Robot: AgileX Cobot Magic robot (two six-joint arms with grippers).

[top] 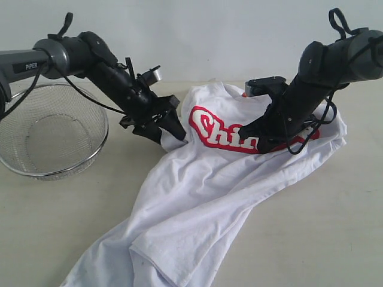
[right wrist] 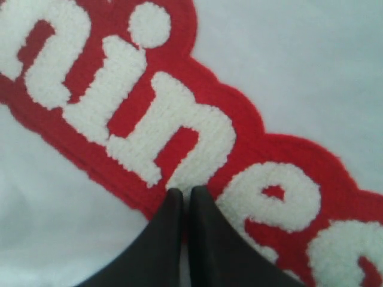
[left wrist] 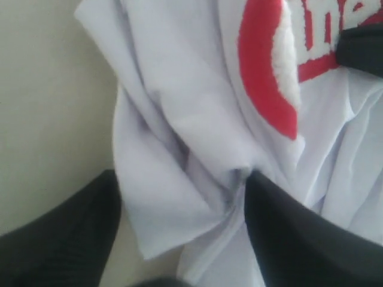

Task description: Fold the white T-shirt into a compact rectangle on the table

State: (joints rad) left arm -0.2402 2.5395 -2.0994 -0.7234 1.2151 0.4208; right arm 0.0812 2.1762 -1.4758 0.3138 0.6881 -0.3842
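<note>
- far on the left sits the wire basket [top: 51, 134] — it is not part of my job, so i leave it alone.
- next comes my left gripper [top: 170, 131]. its two fingers [left wrist: 293, 239] stand apart, and a bunched fold at the shirt's side edge lies between them. one finger touches the cloth, but i do not see the fold squeezed.
- the white t-shirt [top: 197, 209] lies in the middle of the table [top: 323, 239]. it is not flat. the top part is crumpled up near the arms, and a long twisted tail runs toward the near left corner of the exterior view. the red lettering [top: 224, 134] faces up.
- on the right, my right gripper [top: 262, 143] has its fingers pressed together. the tips rest right on the edge of the red lettering. i cannot tell if a thin bit of cloth is caught between them.
- my guess at the step: i am at the very start, getting hold of the shirt so i can spread it out. no fold is made yet.
- what i think the next move needs: the left fingers must close on that fold, and the right ones must stay shut and hold the shirt in place. then the left arm alone pulls the cloth out to the left to smooth the shirt flat — only after that can i fold it.
</note>
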